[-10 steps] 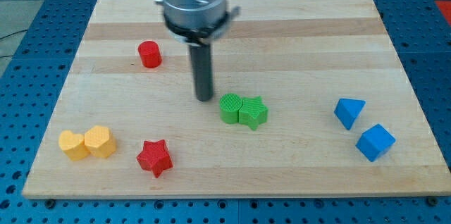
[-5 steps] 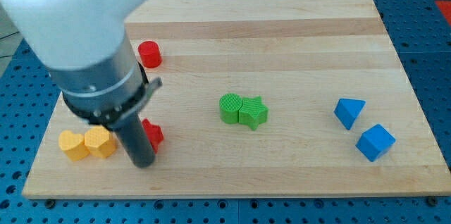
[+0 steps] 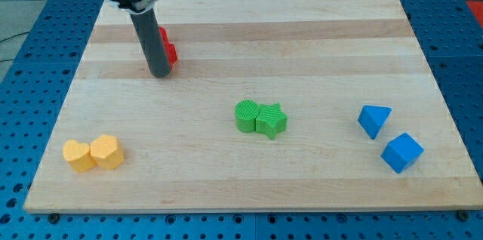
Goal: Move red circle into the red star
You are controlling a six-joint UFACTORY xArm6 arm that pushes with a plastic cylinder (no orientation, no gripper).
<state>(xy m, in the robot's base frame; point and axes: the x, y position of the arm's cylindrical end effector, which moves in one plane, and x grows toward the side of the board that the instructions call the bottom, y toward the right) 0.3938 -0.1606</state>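
Tip (image 3: 159, 75) rests on the board (image 3: 317, 36), gripping nothing, directly in front of red pieces (image 3: 169, 48) mostly hidden behind the rod; shapes cannot be determined.

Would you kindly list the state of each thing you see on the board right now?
my tip: on the board, in front of red pieces
red pieces: mostly hidden behind the rod, shapes unclear
green pair: touching
yellow pair: touching
blue pair: apart
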